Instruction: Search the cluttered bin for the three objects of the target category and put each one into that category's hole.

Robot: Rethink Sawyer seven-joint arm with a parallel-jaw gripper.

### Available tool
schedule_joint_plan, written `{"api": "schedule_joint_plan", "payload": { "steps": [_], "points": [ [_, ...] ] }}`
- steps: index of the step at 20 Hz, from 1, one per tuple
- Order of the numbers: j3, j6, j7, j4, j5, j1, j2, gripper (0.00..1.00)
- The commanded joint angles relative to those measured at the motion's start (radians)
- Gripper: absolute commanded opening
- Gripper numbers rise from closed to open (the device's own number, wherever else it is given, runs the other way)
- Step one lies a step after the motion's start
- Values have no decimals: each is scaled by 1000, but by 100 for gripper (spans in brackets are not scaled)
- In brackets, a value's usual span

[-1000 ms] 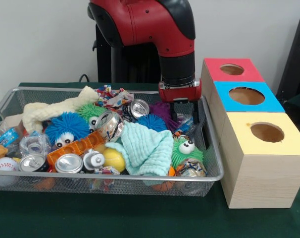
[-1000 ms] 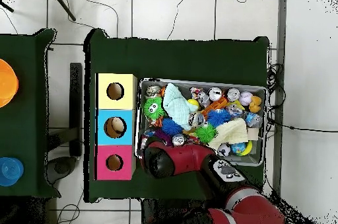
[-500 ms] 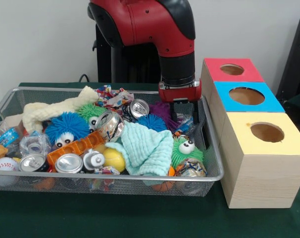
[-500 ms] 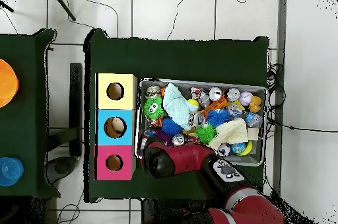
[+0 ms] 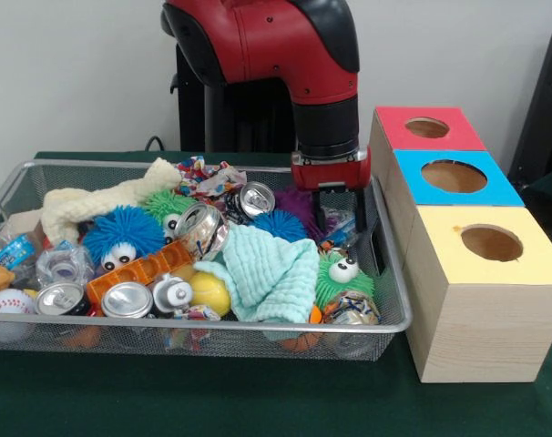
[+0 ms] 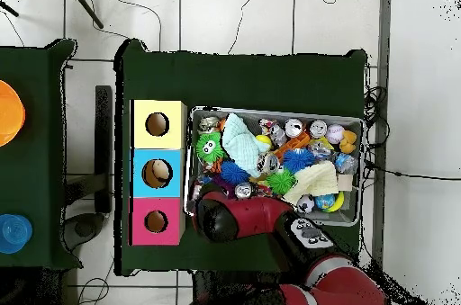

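The wire mesh bin (image 5: 212,325) is full of clutter; it also shows in the overhead view (image 6: 279,111). My gripper (image 5: 340,218) hangs open at the bin's far right corner. Its fingers (image 5: 320,211) stand on either side of a small clear bottle with a blue label (image 5: 338,229); whether they touch it I cannot tell. Another labelled bottle (image 5: 12,251) and a crumpled clear one (image 5: 65,265) lie at the left end. The blue-topped box's hole (image 5: 454,176) is right of the gripper, and also shows in the overhead view (image 6: 157,173). There my arm (image 6: 236,220) hides the gripper.
The red-topped box (image 5: 428,128) and the yellow-topped box (image 5: 490,243) flank the blue one. In the bin lie a mint cloth (image 5: 271,269), several silver cans (image 5: 127,299), fuzzy blue (image 5: 121,235) and green (image 5: 344,273) balls, a yellow ball (image 5: 209,293) and a cream rope toy (image 5: 94,202).
My gripper has stayed at the same height in the bin's right corner, over the labelled bottle. The clutter has not moved.
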Motion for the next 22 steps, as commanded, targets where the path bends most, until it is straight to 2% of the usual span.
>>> {"api": "schedule_joint_plan", "payload": {
  "steps": [1, 3, 9, 15, 17, 19, 22],
  "points": [
    [-48, -194, 277, 12, 106, 8, 41, 100],
    [-66, -218, 280, 14, 138, 15, 53, 100],
    [-105, -177, 230, 14, 209, 48, 55, 100],
    [-103, -182, 207, 25, 224, 49, 52, 100],
    [-106, -146, 182, 17, 221, 56, 60, 100],
    [-127, -54, 133, -5, 223, 87, 80, 100],
    [-126, -28, 109, -4, 204, 93, 95, 100]
  ]
}}
